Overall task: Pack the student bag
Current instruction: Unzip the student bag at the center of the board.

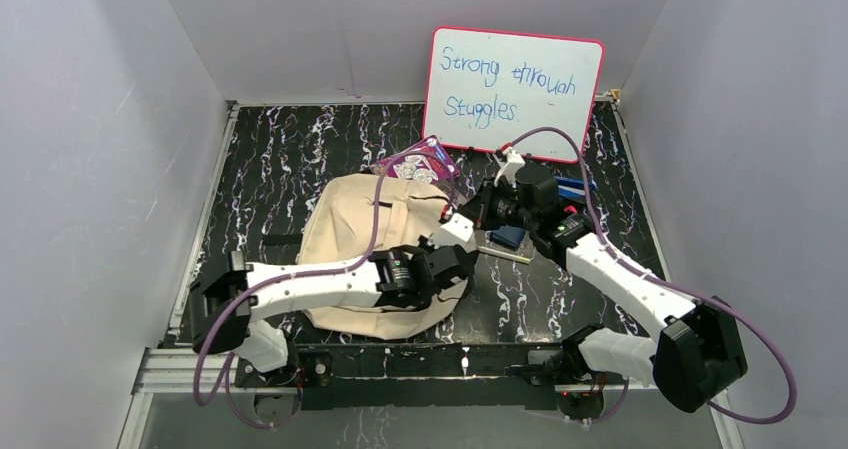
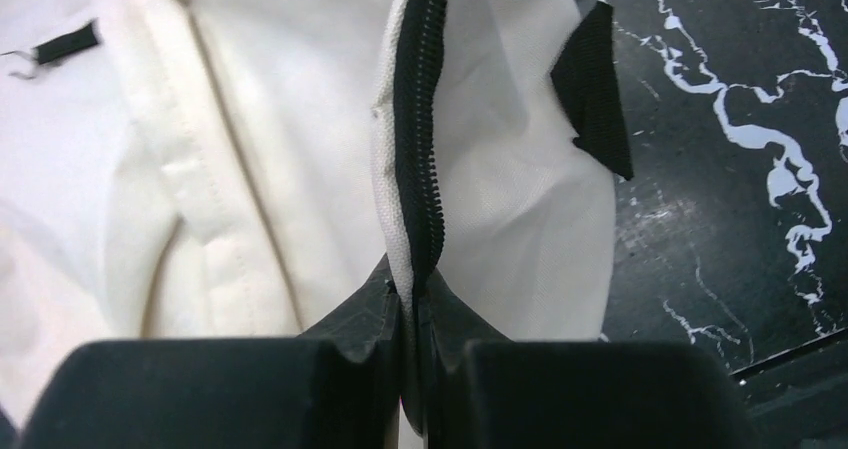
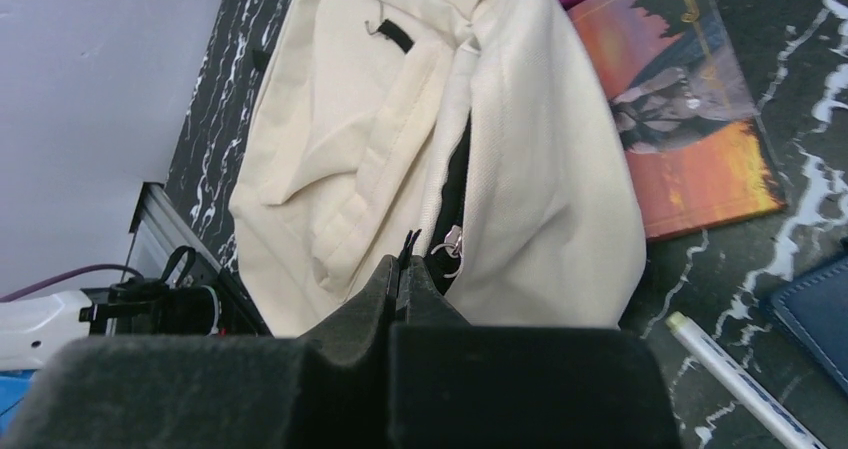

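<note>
As bag (image 1: 360, 219) lies, whiteboard (image 1: 515, 89) reads "Strong through Stuggles".

The left arm (image 1: 320, 284) lies low, stretched from its base across the near side of the student bag (image 1: 360, 219), with its wrist about level. The left gripper (image 2: 410, 304) sits at the bag's near right edge, fingers pressed together on the black zip tape (image 2: 425, 119) of the rim. The right arm (image 1: 620, 274) reaches from its base, elbow bent, to the bag's far right corner. The right gripper (image 3: 404, 269) is clamped tight there, pinching the edge of the bag's opening.
</note>
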